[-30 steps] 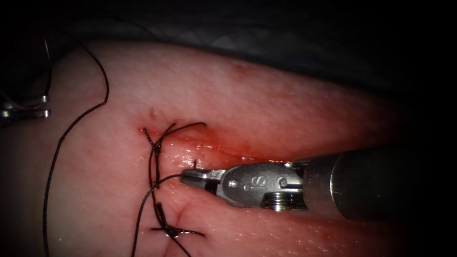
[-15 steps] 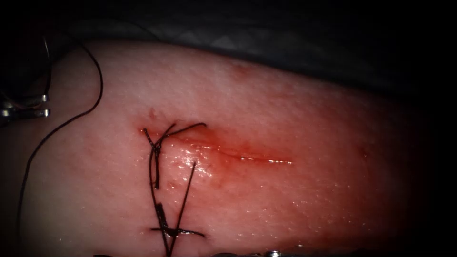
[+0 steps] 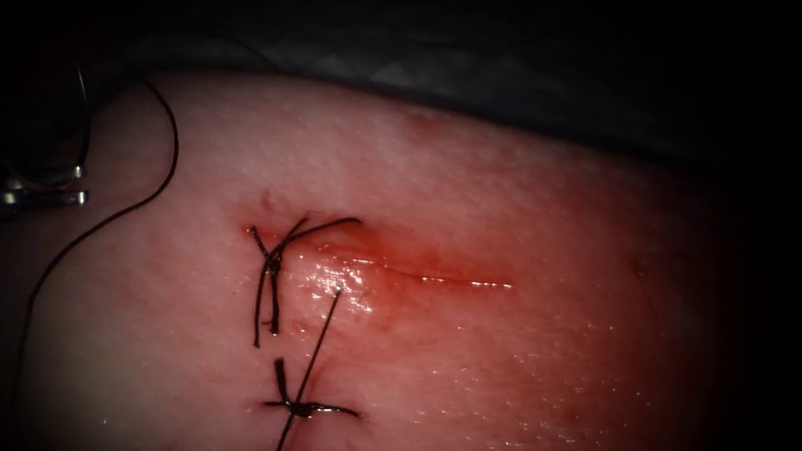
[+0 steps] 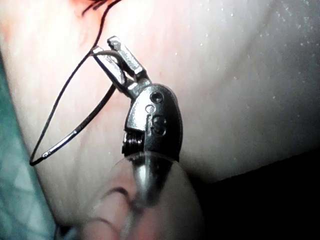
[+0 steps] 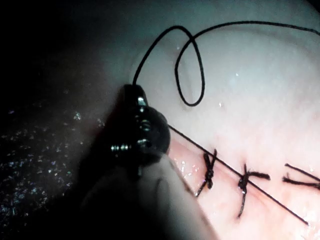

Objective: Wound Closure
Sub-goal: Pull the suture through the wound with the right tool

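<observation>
The tissue [image 3: 518,192] has a cut [image 3: 418,276] wet with red fluid [image 3: 355,250]. Two knotted stitches [image 3: 271,260] [image 3: 298,408] sit at its left end. A taut strand of thread [image 3: 313,359] rises from the cut and runs off toward my right tool [image 5: 134,90], which is shut on it above the stitches [image 5: 209,172]. My left tool [image 3: 79,186] rests off the tissue's far left. It [image 4: 106,45] holds the needle [image 4: 60,142], which hangs free of the tissue; where along its curve, I cannot tell. Slack thread [image 3: 125,209] curves over the left of the tissue.
Short cut thread ends [image 3: 330,223] stick out from the upper knot. Dark cloth [image 3: 501,75] lies behind the tissue. Teal drape [image 4: 20,200] borders the tissue beside my left tool.
My right tool, at the cut with the thread a second ago, has drawn back out of the endoscope view. The strand now stands straight and the slack loop at the left has shifted slightly farther left.
</observation>
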You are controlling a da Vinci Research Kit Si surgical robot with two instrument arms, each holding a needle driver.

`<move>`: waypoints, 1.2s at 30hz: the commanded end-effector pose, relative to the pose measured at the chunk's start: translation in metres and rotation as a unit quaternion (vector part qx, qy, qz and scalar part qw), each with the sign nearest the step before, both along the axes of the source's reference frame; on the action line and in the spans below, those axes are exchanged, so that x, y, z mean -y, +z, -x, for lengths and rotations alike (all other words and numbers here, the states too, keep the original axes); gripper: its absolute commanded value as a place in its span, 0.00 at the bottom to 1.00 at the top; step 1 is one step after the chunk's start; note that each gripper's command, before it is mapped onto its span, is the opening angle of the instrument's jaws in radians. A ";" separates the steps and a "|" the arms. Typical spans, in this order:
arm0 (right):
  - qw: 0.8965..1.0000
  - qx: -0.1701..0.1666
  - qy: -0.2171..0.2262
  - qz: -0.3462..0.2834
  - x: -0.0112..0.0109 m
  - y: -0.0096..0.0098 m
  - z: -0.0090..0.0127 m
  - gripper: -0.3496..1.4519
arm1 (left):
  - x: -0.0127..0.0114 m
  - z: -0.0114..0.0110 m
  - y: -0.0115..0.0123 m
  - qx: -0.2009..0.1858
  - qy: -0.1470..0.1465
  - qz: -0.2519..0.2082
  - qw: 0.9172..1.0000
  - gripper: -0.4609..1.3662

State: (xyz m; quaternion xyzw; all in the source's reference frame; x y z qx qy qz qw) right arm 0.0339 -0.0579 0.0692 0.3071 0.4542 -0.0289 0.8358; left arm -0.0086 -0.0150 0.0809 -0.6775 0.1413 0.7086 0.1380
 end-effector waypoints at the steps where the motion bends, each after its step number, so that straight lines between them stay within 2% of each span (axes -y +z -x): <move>1: 1.000 0.000 -0.005 -0.008 0.0001 -0.0002 -0.0002 0.00 | 0.0000 0.0000 0.0000 0.000 0.005 0.000 1.000 0.06; 6: 0.999 -0.006 -0.034 -0.034 0.0013 -0.0009 -0.0009 0.00 | 0.0000 0.0000 0.0000 0.000 0.005 0.000 1.000 0.06; 13: 0.997 -0.024 -0.050 -0.045 0.0019 -0.0016 -0.0020 0.00 | 0.0000 0.0000 0.0000 0.000 0.005 0.000 1.000 0.06; 18: 0.998 -0.037 -0.029 -0.032 0.0013 -0.0016 -0.0029 0.00 | 0.0000 0.0001 0.0000 -0.001 0.003 0.000 1.000 0.06; 19: 0.999 -0.041 -0.010 -0.025 0.0012 -0.0015 -0.0029 0.21 | 0.0000 0.0001 0.0001 -0.001 0.003 0.000 1.000 0.06; 20: 0.999 -0.040 -0.006 -0.027 0.0011 -0.0015 -0.0028 0.25 | 0.0000 0.0001 0.0001 -0.001 0.003 0.000 1.000 0.06; 21: 0.999 -0.044 0.005 -0.019 0.0009 -0.0015 -0.0026 0.50 | 0.0000 0.0001 0.0001 -0.001 0.003 0.000 1.000 0.06; 23: 0.999 -0.045 0.022 -0.005 0.0000 -0.0016 -0.0019 0.75 | 0.0000 0.0001 0.0001 -0.001 0.003 0.000 1.000 0.06; 25: 0.998 -0.041 0.037 0.007 -0.0011 -0.0022 -0.0008 0.84 | 0.0000 0.0000 0.0001 -0.001 0.003 0.000 1.000 0.06; 27: 0.998 -0.041 0.042 0.012 -0.0017 -0.0028 0.0000 0.88 | 0.0000 0.0000 0.0001 -0.001 0.003 0.000 1.000 0.06; 30: 0.997 -0.032 0.066 0.020 -0.0033 -0.0050 0.0025 0.99 | -0.0001 0.0000 0.0001 -0.001 0.004 0.000 1.000 0.06; 34: 0.996 -0.040 0.074 0.026 -0.0044 -0.0082 0.0058 0.98 | -0.0001 0.0000 0.0002 -0.001 0.004 0.000 1.000 0.06; 36: 0.995 -0.052 0.078 0.029 -0.0053 -0.0106 0.0088 0.92 | -0.0001 0.0000 0.0002 -0.001 0.004 0.000 1.000 0.06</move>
